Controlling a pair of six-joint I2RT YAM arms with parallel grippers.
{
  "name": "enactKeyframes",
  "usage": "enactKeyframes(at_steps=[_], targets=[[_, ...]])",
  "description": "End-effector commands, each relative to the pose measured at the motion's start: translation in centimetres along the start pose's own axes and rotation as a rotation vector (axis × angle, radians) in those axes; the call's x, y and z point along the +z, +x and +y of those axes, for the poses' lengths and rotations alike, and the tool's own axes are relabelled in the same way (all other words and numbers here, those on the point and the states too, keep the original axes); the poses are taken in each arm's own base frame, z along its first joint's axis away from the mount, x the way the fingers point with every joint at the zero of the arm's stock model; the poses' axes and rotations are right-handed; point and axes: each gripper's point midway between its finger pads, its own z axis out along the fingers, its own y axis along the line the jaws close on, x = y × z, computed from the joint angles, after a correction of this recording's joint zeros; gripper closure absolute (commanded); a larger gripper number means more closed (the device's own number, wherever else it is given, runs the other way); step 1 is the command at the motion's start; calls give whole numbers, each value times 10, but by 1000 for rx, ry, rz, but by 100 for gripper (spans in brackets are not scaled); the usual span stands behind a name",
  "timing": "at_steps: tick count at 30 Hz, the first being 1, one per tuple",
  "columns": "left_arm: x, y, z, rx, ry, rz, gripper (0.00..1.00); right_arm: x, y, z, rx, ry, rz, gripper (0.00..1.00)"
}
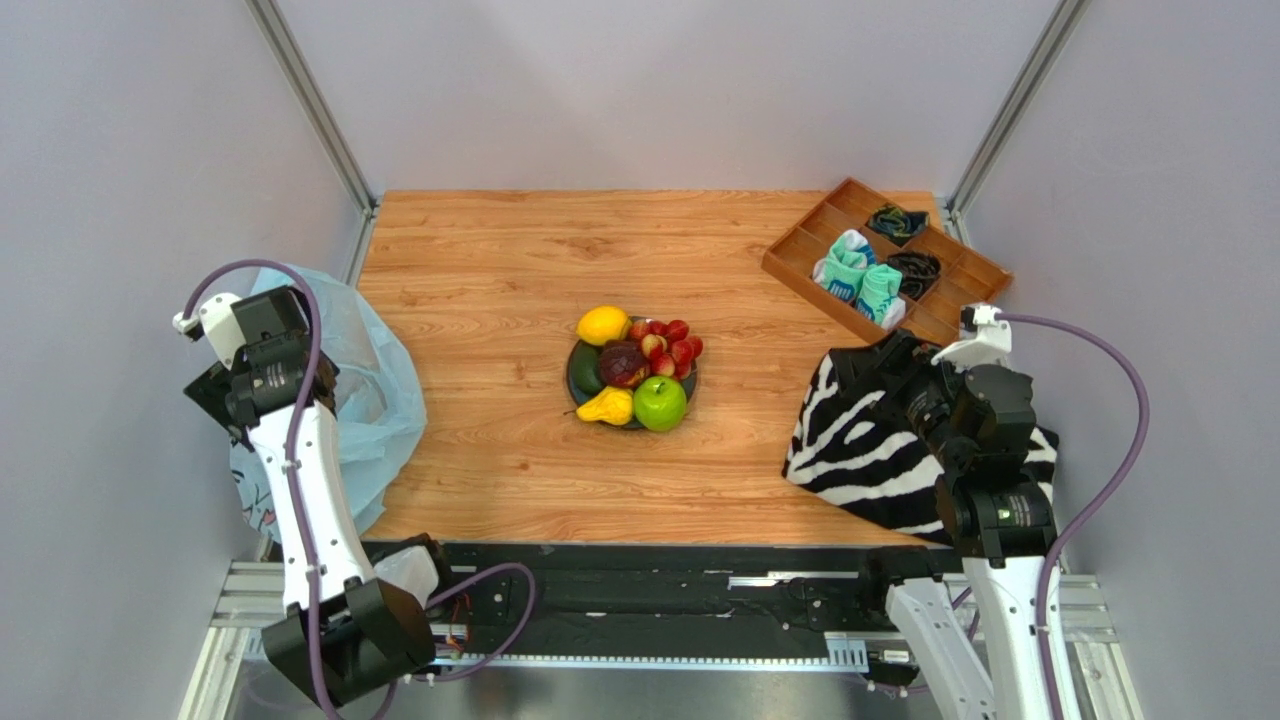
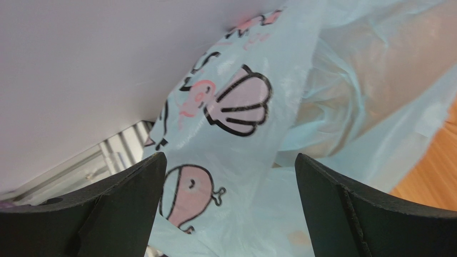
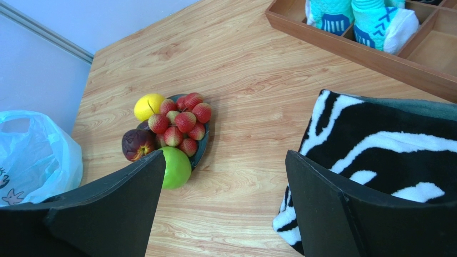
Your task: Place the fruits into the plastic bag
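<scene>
1. Left of the plate (image 3: 205,144): the plastic bag (image 1: 368,390) lies crumpled at the left edge of the surface (image 1: 496,270), well apart from the plate. The left gripper (image 2: 229,160) hangs at the bag. Its fingers are spread wide and clamp nothing, and the printed film shows between them.
2. On the plate: all the fruits are heaped together, none yet in the bag.
   - The lemon (image 1: 603,324) sits on the far-left part.
   - The dark red-purple fruit (image 1: 622,363) is at the centre.
   - The small red fruits (image 1: 669,345) are on the far-right part.
   - The pear (image 1: 607,407) is near-left, on its side, with its long axis running roughly left to right in the top view.
   - The green apple (image 1: 660,402) is near-right.
3. Right of the plate: the zebra-striped cloth (image 1: 849,435) lies well apart from the plate. The right gripper (image 3: 225,152) hovers over the cloth, jaws fully apart and empty. The wooden tray (image 3: 343,51) stands to the far right.
4. Governing relation:
   - The plate lies between the two grippers, with the bag on the plate's left.
   - Seen from the right gripper, the fruits lie ahead and to the left, the green apple closest to it.
   - The right gripper appears somewhat nearer to the plate than the left one, which is occupied at the bag.
   - The likely division is therefore that the right arm picks and the left arm tends the bag.
   - Each fruit would have to travel leftward across the plate's full distance from the bag.
</scene>
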Motion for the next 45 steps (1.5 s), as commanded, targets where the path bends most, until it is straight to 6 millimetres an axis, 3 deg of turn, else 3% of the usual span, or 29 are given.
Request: enactKeyframes(at_steps=[1,6,15,21,25,27,29,31,32,37,41,44,45], targets=[[6,-28,35,-13,-188,-82,1,-2,-19,21,-24,-73,-17,13],[35,-13,27,-8,-173,15,1,-1,-27,26,-30,-85,-30,13],[55,3,10,17,-92,91,1,2,-24,26,-6,-93,-31,14],[59,14,-7,36,-1,133,21,3,-20,23,-3,-90,-24,14],[55,19,-20,54,85,149,47,2,-18,25,-1,-103,-22,16],[47,19,-35,56,195,141,64,1,-19,30,-5,-126,-20,17],[37,18,-53,57,325,123,73,1,-21,34,-13,-148,-19,19],[23,12,-62,67,412,76,97,2,-23,42,-19,-184,-15,21],[14,8,-74,62,492,55,100,3,-24,44,-21,-193,-9,23],[-36,-14,-116,80,843,-66,100,6,-26,67,-52,-277,21,26],[-88,-13,-149,162,1126,-110,100,14,-21,90,-108,-308,39,26],[-112,-5,-161,242,1249,-138,100,24,6,127,-200,-380,138,26],[-119,-4,-164,253,1284,-143,100,23,4,138,-213,-399,140,26]])
